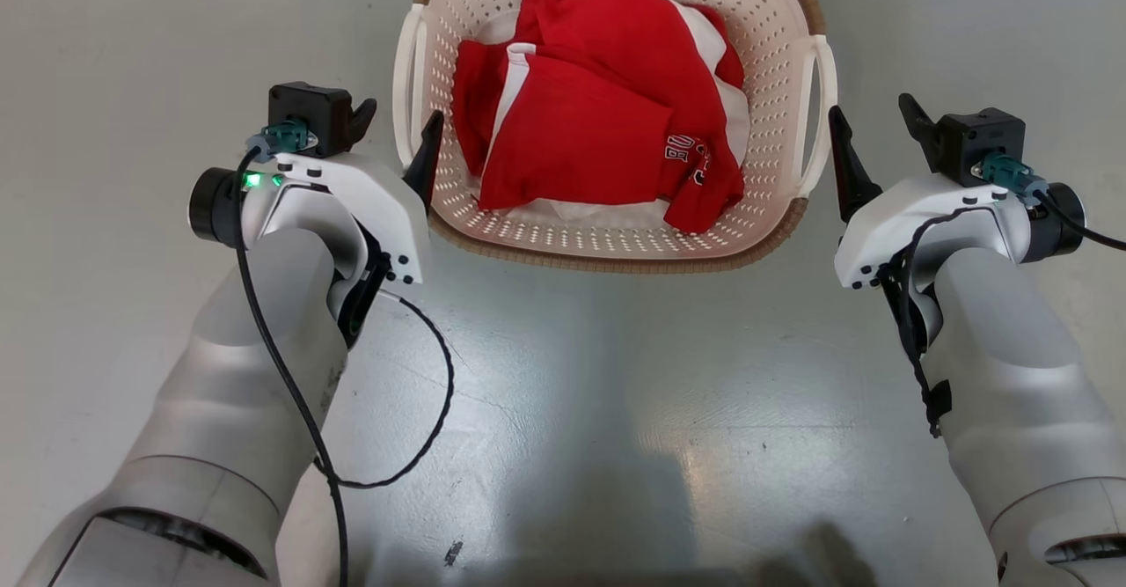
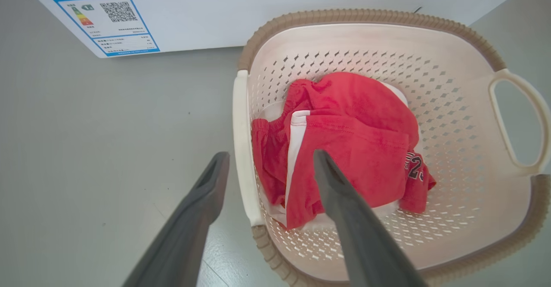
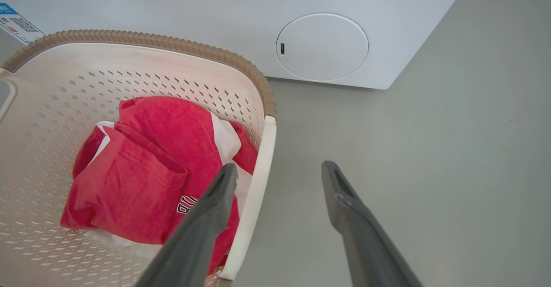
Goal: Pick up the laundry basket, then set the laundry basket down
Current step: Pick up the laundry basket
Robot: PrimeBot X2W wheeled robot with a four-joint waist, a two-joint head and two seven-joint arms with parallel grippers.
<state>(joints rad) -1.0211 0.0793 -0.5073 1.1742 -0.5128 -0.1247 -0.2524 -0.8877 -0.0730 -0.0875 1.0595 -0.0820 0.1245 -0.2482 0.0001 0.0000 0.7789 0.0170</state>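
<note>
Laundry basket (image 1: pixel 607 239) (image 2: pixel 452 119) (image 3: pixel 51 106): small cream-white perforated plastic tub with a rounded-rectangular shape, a brown woven-look rim and a white loop handle on each side. It sits on the smooth grey floor (image 1: pixel 572 393), straight ahead of us and between the two arms. Inside lies a crumpled red and white garment (image 1: pixel 598 121) (image 2: pixel 357 149) (image 3: pixel 142 179) with dark lettering.

Left gripper (image 1: pixel 402 112) (image 2: pixel 271 154): jaws spread wide and holding nothing. In its wrist view the basket's left white handle (image 1: pixel 406 85) (image 2: pixel 242 149) runs between the two dark fingers, one over the floor and one over the clothes. We cannot tell whether either finger touches the handle.

Right gripper (image 1: pixel 870 106) (image 3: pixel 280 165): jaws equally wide and empty. In its wrist view the right white handle (image 1: pixel 822 112) (image 3: pixel 258 183) sits between the fingers, with the inner finger over the basket and the outer one over bare floor. In the head view the inner finger looks just outside the handle, so we cannot tell whether there is contact.

Just beyond the basket stands a white washing machine (image 2: pixel 258 11) (image 3: pixel 215 11), with a blue energy label (image 2: pixel 101 16) and a round white flap (image 3: pixel 322 47) low on its front. A black cable (image 1: pixel 422 446) loops off the left forearm.
</note>
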